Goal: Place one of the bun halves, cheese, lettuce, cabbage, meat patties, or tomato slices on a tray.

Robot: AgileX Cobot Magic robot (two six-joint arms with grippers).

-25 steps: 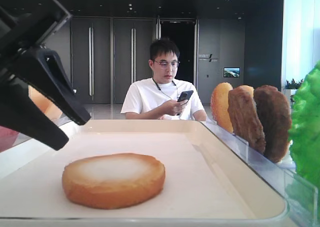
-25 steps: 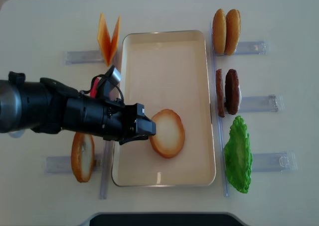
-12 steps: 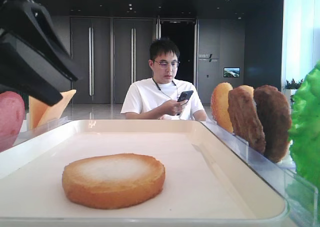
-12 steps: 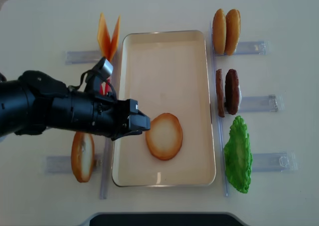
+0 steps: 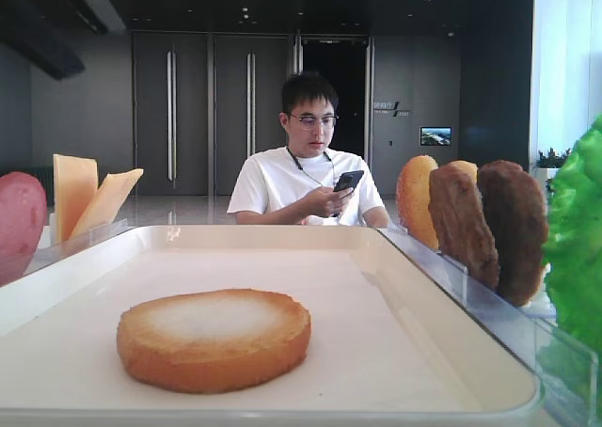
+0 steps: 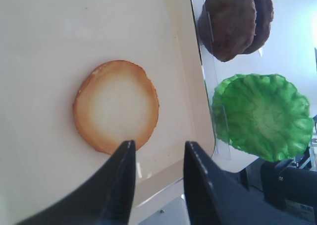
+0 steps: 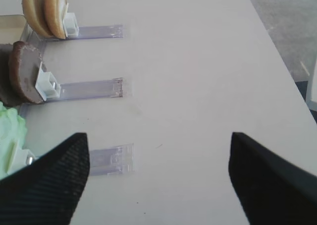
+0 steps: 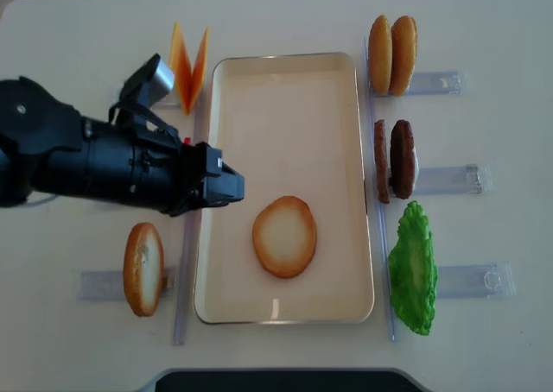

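A bun half (image 8: 284, 237) lies flat, pale face up, on the tray (image 8: 286, 61). The left gripper (image 8: 226, 186) hovers beside it, jaws slightly apart and empty. The right gripper (image 7: 158, 170) waits wide apart over bare table.

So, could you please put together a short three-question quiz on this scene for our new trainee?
1. True or false: a bun half lies flat inside the tray, pale face up.
2. Multiple choice: which item stands nearest the lettuce on the right side of the tray? A) the cheese B) the meat patties C) the tomato slice
3. Short answer: is the left gripper holding anything?

Key
1. True.
2. B.
3. No. Its jaws stand a little apart with nothing between them, above the tray's edge, clear of the bun half.
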